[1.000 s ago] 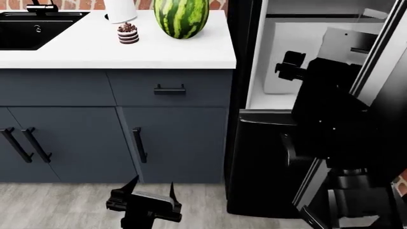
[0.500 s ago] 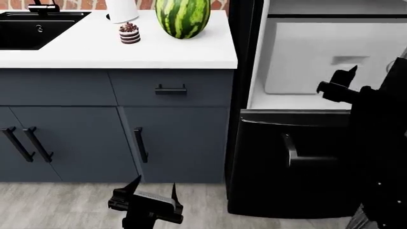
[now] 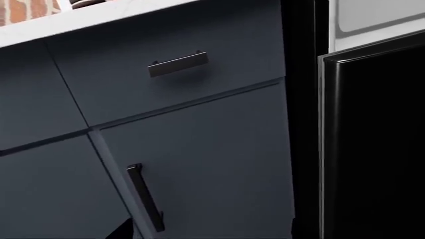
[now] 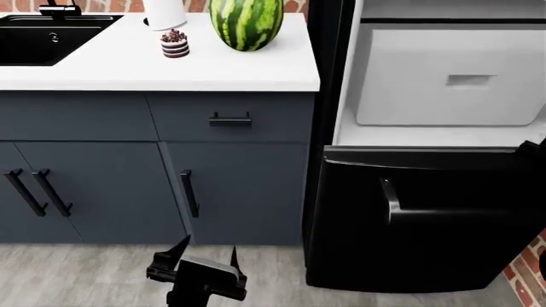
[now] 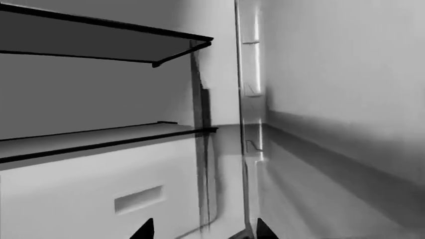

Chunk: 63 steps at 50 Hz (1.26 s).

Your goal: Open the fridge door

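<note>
The fridge door is out of the head view; the upper compartment [image 4: 444, 134] of the black fridge stands uncovered, with a white bin [image 4: 448, 80] inside. My right gripper [image 5: 204, 231] shows in part at the right edge of the head view and in the right wrist view, its two dark fingertips [image 5: 143, 230] apart with nothing between them. It faces the pale interior, with dark-edged shelves [image 5: 99, 35] and the bin [image 5: 99, 194]. I cannot tell whether the pale panel [image 5: 332, 99] beside it is the door's inner side. My left gripper [image 4: 204, 254] hangs open low before the slate-blue cabinet door [image 4: 243, 192].
The lower black drawer front [image 4: 410, 217] with its bar handle [image 4: 390, 199] is shut. A white counter [image 4: 213, 70] carries a watermelon [image 4: 245, 22], a small cake [image 4: 175, 45] and a black sink [image 4: 43, 35]. Brick wall [image 4: 525, 275] borders the fridge at right.
My right arm has swung right, almost out of the head view. The door that stood at the right edge a second ago no longer shows, and the whole compartment is uncovered. The left gripper held still.
</note>
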Motion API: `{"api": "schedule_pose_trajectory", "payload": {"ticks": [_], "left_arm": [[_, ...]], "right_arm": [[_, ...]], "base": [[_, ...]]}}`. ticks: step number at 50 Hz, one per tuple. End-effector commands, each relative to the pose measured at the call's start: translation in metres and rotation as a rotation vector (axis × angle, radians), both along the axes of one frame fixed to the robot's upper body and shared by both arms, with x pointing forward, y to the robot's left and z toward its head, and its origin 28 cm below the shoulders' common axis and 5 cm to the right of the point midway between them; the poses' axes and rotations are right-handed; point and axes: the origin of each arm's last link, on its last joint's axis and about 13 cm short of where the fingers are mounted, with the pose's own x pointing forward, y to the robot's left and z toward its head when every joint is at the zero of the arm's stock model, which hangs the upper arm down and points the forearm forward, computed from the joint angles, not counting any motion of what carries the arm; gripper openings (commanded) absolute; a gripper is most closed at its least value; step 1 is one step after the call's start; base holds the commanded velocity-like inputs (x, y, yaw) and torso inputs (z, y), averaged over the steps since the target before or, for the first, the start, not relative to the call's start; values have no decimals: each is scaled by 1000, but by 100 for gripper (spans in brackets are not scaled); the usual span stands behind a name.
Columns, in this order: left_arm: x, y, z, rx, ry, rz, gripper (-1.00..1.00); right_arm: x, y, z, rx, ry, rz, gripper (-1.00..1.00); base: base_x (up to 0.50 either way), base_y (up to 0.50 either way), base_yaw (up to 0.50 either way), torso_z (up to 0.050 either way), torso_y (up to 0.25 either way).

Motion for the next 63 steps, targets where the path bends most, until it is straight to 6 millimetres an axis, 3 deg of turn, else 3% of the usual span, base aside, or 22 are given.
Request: {"api": "schedule_pose_trajectory", "payload": {"ticks": [1, 11, 31, 41, 63], "left_arm": [[1, -1, 0, 9, 2, 7, 100], [0, -1, 0, 4, 2, -1, 100], [-1, -1, 0, 34, -2, 5, 100], [-2, -2, 0, 52, -4, 14, 100], [-3, -1, 1, 34, -17, 11, 100]], "right_arm": [[-41, -129, -81, 264, 365, -590, 100], [-94, -158, -100, 308, 383, -729, 100], [-140, -190, -128, 346, 405, -867, 100], [-159, -200, -137, 359, 419, -924, 100], [-174, -199, -143, 355, 452, -961, 100]], "base": [[0, 0, 0, 0, 0], [0, 0, 0, 0, 0], [0, 0, 0, 0, 0], [0, 0, 0, 0, 0], [0, 0, 0, 0, 0]]}}
